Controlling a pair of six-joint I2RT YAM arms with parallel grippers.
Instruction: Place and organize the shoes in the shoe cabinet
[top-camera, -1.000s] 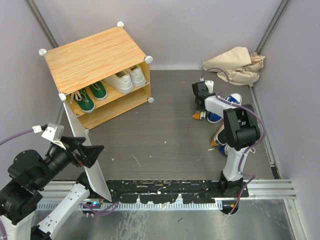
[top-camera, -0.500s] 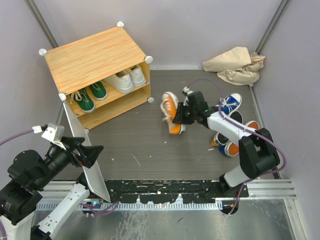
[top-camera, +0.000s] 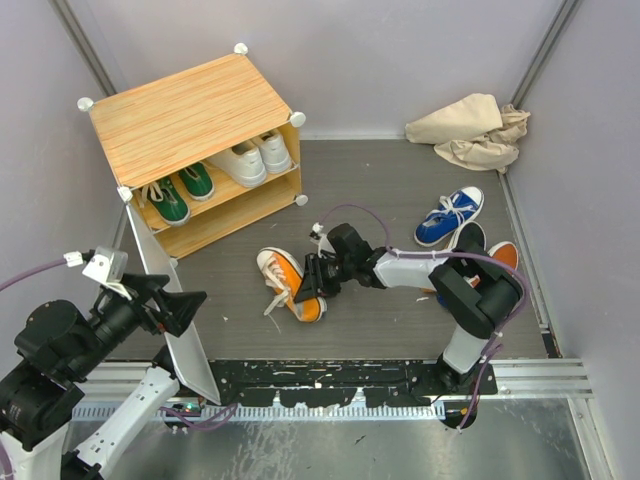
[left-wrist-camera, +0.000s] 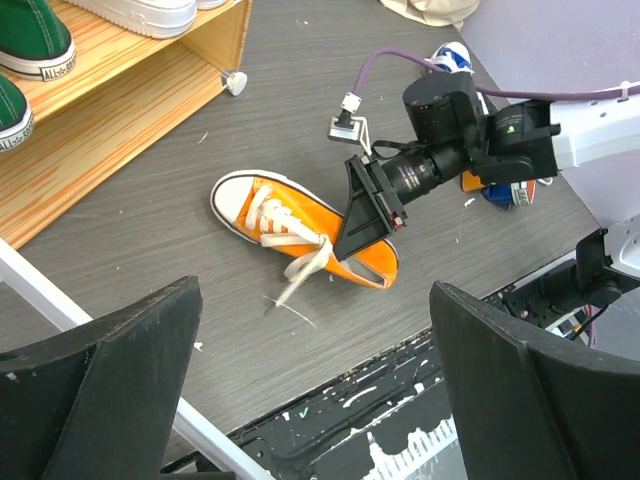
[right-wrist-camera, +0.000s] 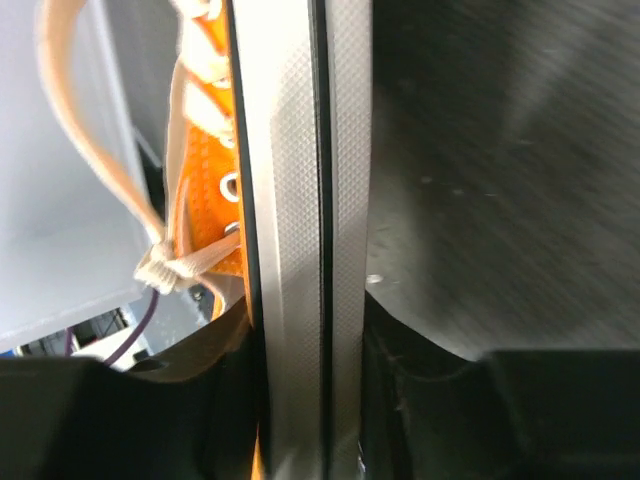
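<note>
— Gripping what, the right tool?
— Clamped on the orange shoe, seemingly its heel rim, resting on the tabletop before the shoe cabinet. Left tool: spread apart.

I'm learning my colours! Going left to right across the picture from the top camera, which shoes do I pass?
You pass green shoes → white shoes → orange shoe → blue shoe → black shoe → second orange shoe.

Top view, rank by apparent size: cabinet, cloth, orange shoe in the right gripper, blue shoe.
1. cabinet
2. cloth
3. orange shoe and blue shoe: look alike, not ranked.
</note>
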